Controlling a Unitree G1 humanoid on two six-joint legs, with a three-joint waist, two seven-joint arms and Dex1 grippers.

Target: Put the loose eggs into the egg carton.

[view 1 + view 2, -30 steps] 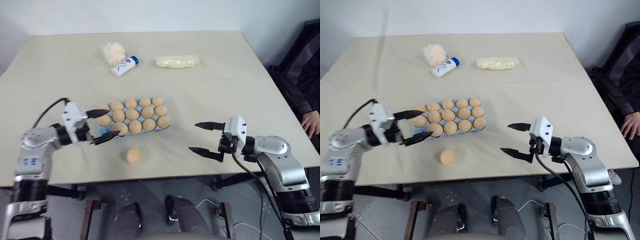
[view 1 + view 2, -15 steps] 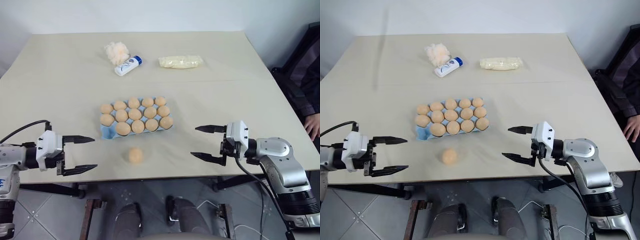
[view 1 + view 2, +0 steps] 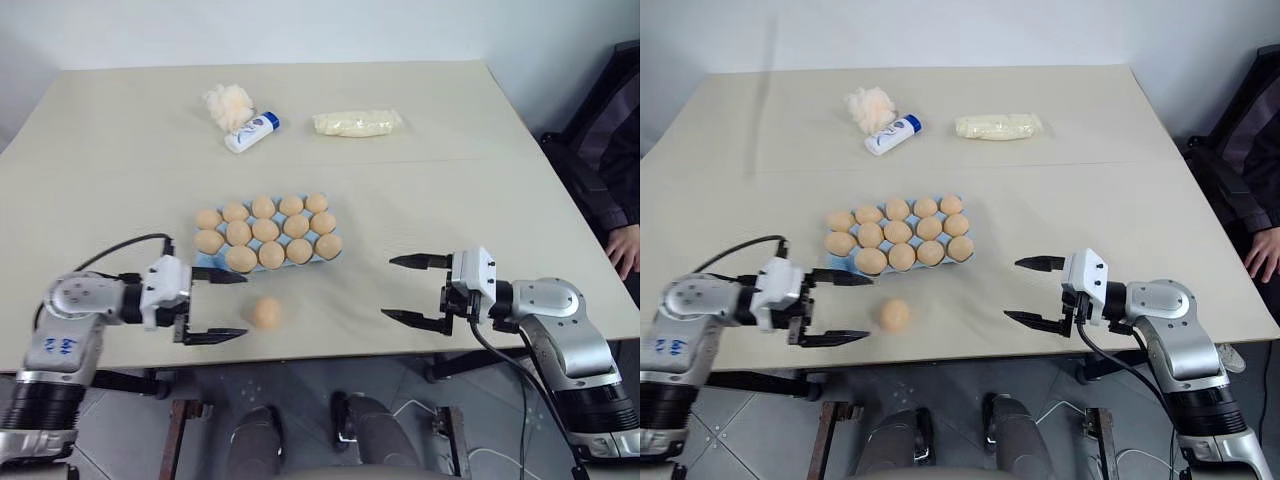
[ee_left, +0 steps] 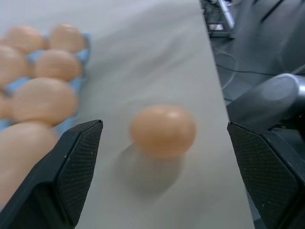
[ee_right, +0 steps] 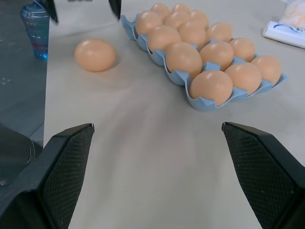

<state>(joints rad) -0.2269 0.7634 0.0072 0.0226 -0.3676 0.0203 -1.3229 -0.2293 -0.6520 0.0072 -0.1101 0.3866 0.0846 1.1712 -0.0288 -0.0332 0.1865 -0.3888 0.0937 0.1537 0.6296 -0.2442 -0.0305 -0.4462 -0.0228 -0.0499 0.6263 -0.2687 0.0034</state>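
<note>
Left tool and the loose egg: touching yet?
Apart. In the left wrist view the loose egg sits on the table between the open fingers of the left tool, bare table on both sides.

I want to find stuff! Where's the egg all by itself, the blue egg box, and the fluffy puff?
loose egg (image 3: pixel 266 312), left eye view, middle of the shell
egg carton (image 3: pixel 208 265), left eye view, bare blue corner cup
puff (image 3: pixel 226 101), left eye view, middle of the fluff

left gripper (image 3: pixel 215 305), right gripper (image 3: pixel 412 290), jaws wide apart
</note>
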